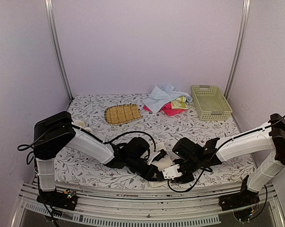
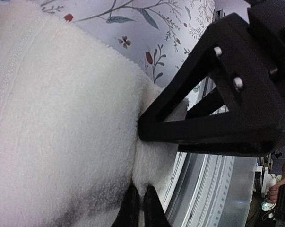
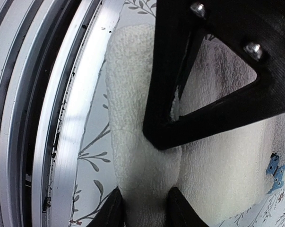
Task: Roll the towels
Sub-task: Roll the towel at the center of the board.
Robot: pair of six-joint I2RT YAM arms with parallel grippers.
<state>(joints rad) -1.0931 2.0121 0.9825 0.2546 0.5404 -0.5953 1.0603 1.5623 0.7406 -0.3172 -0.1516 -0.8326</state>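
Gripping a thick fold of the cream-white towel (image 3: 218, 165), the right claw (image 3: 144, 208) stands part open around the cloth. By contrast the left claw (image 2: 141, 208) is closed almost tip to tip, apparently nipping a thin edge of the same towel. The towel lies at the near edge of the tabletop (image 1: 189, 127), beside the rail (image 3: 81, 118), directly between the two facing claws. Its long axis is judged to run away from that edge, with both arms equally near. The top view largely hides it under the claws. The wrist views show its pile and a small blue mark (image 3: 274, 170). The remaining towels (image 1: 166, 100) lie heaped at the far side.
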